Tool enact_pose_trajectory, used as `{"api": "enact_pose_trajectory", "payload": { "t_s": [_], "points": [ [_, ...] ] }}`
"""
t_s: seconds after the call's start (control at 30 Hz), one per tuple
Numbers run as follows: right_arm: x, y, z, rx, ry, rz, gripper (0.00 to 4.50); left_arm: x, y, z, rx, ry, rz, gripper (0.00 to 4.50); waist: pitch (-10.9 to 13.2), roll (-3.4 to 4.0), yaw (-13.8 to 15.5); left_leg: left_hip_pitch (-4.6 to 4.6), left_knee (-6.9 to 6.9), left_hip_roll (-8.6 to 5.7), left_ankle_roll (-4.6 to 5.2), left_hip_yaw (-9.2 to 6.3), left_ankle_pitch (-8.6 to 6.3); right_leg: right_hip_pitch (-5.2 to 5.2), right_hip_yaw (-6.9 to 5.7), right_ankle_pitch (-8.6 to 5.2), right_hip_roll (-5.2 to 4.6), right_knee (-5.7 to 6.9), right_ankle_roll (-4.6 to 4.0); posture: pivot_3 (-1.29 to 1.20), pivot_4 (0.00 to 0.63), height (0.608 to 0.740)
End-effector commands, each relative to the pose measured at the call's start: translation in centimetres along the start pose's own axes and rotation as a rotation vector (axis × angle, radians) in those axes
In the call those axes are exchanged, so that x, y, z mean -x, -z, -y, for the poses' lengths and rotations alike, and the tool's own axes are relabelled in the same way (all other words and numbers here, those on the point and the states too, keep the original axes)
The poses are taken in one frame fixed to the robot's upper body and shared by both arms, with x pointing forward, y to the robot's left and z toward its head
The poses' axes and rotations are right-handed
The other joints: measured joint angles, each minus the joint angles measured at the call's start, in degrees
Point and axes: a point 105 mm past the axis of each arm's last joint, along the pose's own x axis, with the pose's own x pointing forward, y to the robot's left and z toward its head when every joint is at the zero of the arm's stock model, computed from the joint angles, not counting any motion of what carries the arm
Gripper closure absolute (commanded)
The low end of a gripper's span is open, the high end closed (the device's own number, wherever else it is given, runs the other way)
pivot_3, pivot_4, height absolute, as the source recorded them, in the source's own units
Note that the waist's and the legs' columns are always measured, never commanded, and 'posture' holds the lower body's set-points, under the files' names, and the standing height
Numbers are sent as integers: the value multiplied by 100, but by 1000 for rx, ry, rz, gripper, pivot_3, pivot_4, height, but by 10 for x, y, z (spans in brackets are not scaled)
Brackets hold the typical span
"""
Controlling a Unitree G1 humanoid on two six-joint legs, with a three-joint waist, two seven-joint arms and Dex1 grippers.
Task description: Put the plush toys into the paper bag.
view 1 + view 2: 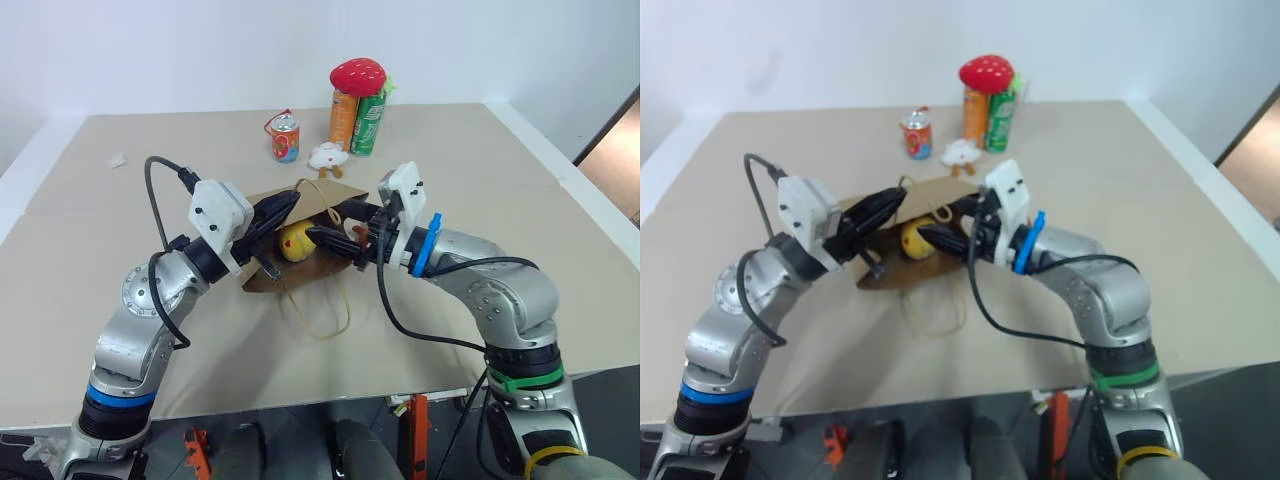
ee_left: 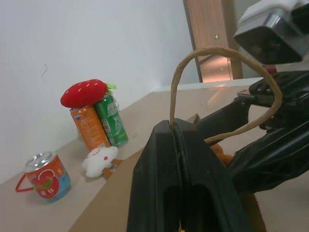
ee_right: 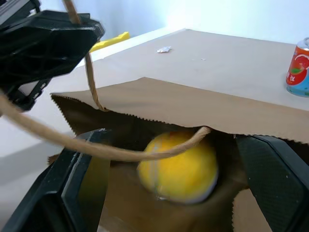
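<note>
left gripper [image 1: 283,212]: fingers pressed together on a cord handle [image 2: 227,53], lifting the bag's upper edge | right gripper [image 1: 335,240]: spread wide at the bag mouth, holding nothing | bag [image 3: 203,104]: lying on the table [image 1: 500,170], mouth open | yellow toy [image 3: 178,166]: inside the bag | orange toy [image 1: 357,232]: outside the bag, by the right gripper

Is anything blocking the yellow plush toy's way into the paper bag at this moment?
Nothing visible does. The yellow plush toy already sits inside the mouth of the paper bag, which the left gripper holds up by a cord handle. The open right gripper is at the bag's opening beside it.
</note>
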Motion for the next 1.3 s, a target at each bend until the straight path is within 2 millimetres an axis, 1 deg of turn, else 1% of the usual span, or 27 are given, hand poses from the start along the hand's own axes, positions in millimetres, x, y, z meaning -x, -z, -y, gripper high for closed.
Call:
{"api": "enact_pose_trajectory", "payload": {
  "t_s": [0.03,0.07,0.13,0.2,0.23,0.27,0.3,0.37,0.43,0.5,0.57,0.63,0.8,0.83,0.87,0.9,0.93,0.97,1.0,1.07,1.1,1.2,1.3],
  "points": [
    [66,-4,51,-22,184,-25,132,0,-13,0,-9,13,42,4500,0,0,-3,0,2,-1,0,2,0,0,2,1,-1,0,1,0,150,740],
    [72,-3,61,-16,230,-25,132,1,-13,0,-8,15,41,4500,0,-1,5,1,5,-1,0,2,0,2,2,0,0,0,0,0,150,740],
    [73,1,81,27,344,-24,132,1,-13,0,-7,19,40,4500,-1,-1,-20,2,13,0,1,6,0,3,6,-8,2,0,-22,0,150,740],
    [58,15,98,61,436,-50,132,0,-14,1,-5,25,41,4500,-1,-1,-61,16,13,18,1,22,0,1,20,0,19,1,-26,0,150,740],
    [44,22,102,58,457,-44,132,-1,-15,1,-4,30,42,4500,-1,-1,-62,21,13,25,2,22,1,2,24,1,31,1,-26,0,150,740],
    [33,28,105,51,471,-34,132,-1,-15,2,-3,34,43,4500,0,1,-59,19,16,33,3,23,2,1,24,3,40,2,-27,0,150,740],
    [26,30,106,45,477,-27,132,-2,-15,2,-3,36,43,4500,-1,0,-60,19,16,32,4,22,3,1,25,5,41,3,-30,0,150,740],
    [7,39,103,31,456,-21,132,-2,-16,3,-4,40,43,4500,-1,-1,-110,23,17,41,3,26,3,-2,33,20,54,4,-32,0,150,740],
    [-6,48,103,27,455,-21,132,-2,-16,3,-6,41,43,4500,3,6,-108,21,16,41,4,22,4,-2,33,31,56,4,-19,0,150,740],
    [-14,58,105,23,464,-35,132,-1,-16,4,-8,41,39,4500,3,6,-64,6,16,36,3,20,4,-7,34,35,53,2,-10,0,150,740],
    [-18,72,108,20,475,-71,132,0,-16,4,-11,42,35,4500,4,7,-45,2,16,34,2,21,3,-8,34,35,51,-1,-9,0,150,740],
    [-18,80,113,22,503,-97,132,0,-16,5,-13,41,33,4500,3,6,-36,1,16,31,2,21,3,-9,34,33,47,-1,-6,0,150,740],
    [-19,90,115,99,504,-144,132,1,-16,4,-18,38,31,4500,2,5,-43,5,16,34,2,23,3,-8,36,35,50,-1,-8,0,150,740],
    [-21,91,114,113,493,-145,660,1,-16,5,-18,37,31,4500,2,5,-43,13,17,37,3,23,4,-5,36,40,54,0,-11,0,150,740],
    [-23,92,112,117,481,-142,660,1,-16,5,-18,36,31,4500,2,5,-45,13,17,37,3,23,4,-5,36,40,54,0,-11,0,150,740],
    [-24,92,110,128,471,-143,784,1,-16,5,-18,35,31,4500,2,5,-46,14,18,38,2,23,5,-4,36,42,55,0,-12,0,150,740],
    [-25,92,110,140,465,-145,1234,1,-15,5,-17,35,31,4500,2,5,-46,15,18,39,3,23,6,-4,36,42,55,0,-12,0,150,740],
    [-25,91,109,150,459,-147,1504,1,-15,5,-16,34,32,4500,2,5,-46,15,18,39,4,23,8,-4,36,43,56,0,-14,0,150,740],
    [-26,91,108,152,454,-146,1886,1,-15,6,-15,34,32,4500,2,5,-46,15,18,39,4,23,9,-3,36,43,56,0,-14,0,150,740],
    [-26,90,108,157,451,-141,3317,1,-15,6,-11,33,32,4500,1,4,-46,15,20,39,4,24,13,-2,38,47,56,0,-11,0,150,740],
    [-26,89,108,157,450,-138,3404,1,-14,6,-8,33,32,4500,1,4,-46,15,20,39,4,24,13,-2,38,48,56,0,-9,0,150,740],
    [-25,87,107,148,442,-123,3404,1,-13,7,-2,33,32,4500,1,4,-46,15,20,39,4,24,13,-2,38,48,56,0,-10,0,150,740],
    [-20,75,104,120,430,-67,3404,1,-13,7,0,37,31,4500,1,4,-46,15,20,39,4,24,13,-2,38,48,56,0,-9,0,150,740]
  ]
}}
